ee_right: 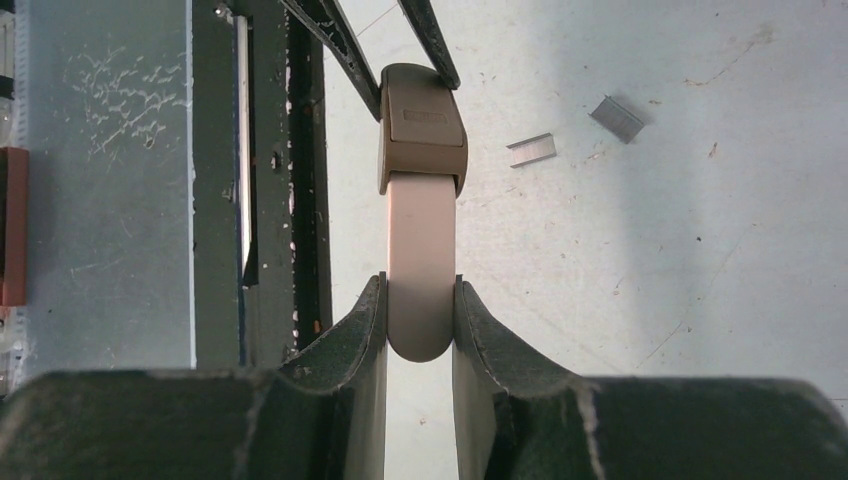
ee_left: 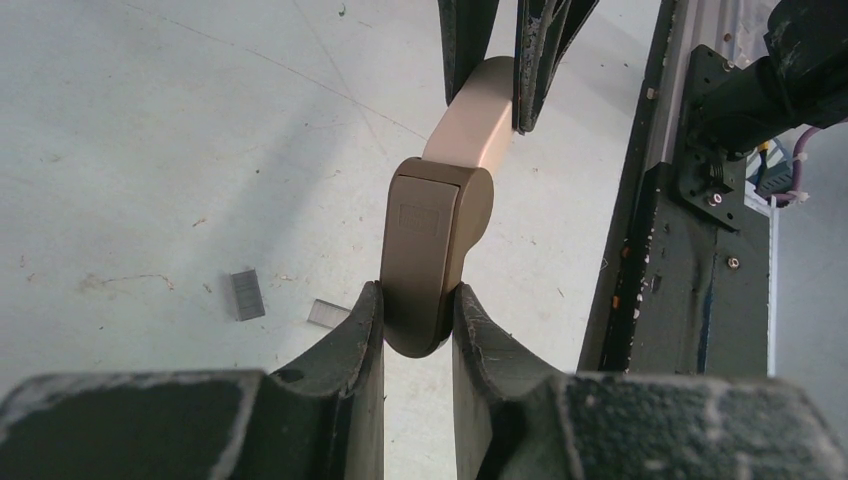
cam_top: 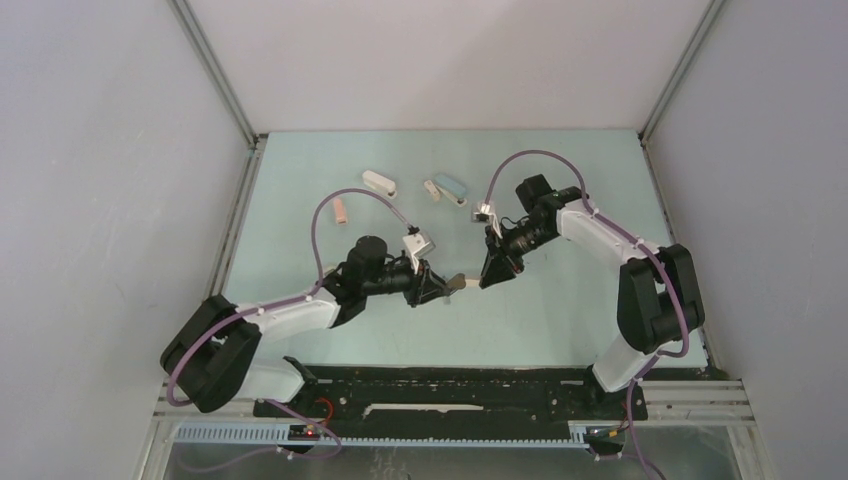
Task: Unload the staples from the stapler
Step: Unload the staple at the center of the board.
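**Tan stapler clamped at both ends, two staple strips on the table**

In the top view we see the stapler [cam_top: 457, 283] just below the middle of the frame, stretched between the two arms. The left gripper [cam_top: 437, 285] comes at it from the left and the right gripper [cam_top: 487, 278] from the right.

In the left wrist view the left gripper [ee_left: 418, 300] has its fingers pressed against both sides of the stapler's [ee_left: 437, 215] darker brown end cap. The lighter tan body runs toward the top of the frame, where the other arm's fingers [ee_left: 468, 40] pinch it.

The right wrist view shows the mirror of this. The right gripper [ee_right: 420, 290] is clamped on the rounded tan end of the stapler [ee_right: 422, 140], and the brown cap sits near the top of the frame between the left arm's fingers [ee_right: 432, 40].

The staples [ee_left: 246, 294] lie on the pale table [cam_top: 560, 320] as two short grey strips, near each other but apart. They are at the lower left in the left wrist view and right of the cap, in the upper right, in the right wrist view [ee_right: 531, 149]. In the top view they are too small for us to make out.

Further up the top view, well apart from the arms, lie a pink stapler [cam_top: 342, 208], a white stapler [cam_top: 379, 182] and a blue stapler [cam_top: 450, 186].
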`<state>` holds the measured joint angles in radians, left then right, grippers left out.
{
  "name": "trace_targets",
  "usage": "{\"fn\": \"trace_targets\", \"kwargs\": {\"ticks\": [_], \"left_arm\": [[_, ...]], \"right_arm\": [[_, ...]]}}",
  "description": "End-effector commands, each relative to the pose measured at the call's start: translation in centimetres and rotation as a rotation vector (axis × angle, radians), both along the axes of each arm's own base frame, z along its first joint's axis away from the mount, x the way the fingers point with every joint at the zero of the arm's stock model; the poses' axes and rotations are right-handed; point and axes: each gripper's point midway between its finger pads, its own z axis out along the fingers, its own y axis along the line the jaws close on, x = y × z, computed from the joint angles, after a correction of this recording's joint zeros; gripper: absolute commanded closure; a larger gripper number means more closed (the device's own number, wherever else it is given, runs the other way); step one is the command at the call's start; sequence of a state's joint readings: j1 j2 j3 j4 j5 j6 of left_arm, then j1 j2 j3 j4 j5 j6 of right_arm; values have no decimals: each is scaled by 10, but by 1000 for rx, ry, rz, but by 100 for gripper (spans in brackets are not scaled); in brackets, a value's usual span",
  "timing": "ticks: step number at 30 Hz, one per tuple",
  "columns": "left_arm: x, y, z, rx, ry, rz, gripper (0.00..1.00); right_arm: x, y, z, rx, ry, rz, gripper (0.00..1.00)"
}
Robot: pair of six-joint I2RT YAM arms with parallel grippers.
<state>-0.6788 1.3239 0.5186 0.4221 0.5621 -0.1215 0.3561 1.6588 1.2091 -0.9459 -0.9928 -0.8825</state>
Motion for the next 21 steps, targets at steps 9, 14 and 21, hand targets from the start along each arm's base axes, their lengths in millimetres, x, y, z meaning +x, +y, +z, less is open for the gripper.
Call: {"fn": "trace_targets", "kwargs": {"ticks": [9,14,21], "left_arm": [[0,-3,26,-138,108,57,92],[-2,-7,32,-177,144,56,71],[0,-6,34,-193,163,87,37]], "right_arm": [[-1,2,24,52,60,-50,100],[-3,7,29,88,132,-54,100],[4,2,37,150,190,-93,100]]}}
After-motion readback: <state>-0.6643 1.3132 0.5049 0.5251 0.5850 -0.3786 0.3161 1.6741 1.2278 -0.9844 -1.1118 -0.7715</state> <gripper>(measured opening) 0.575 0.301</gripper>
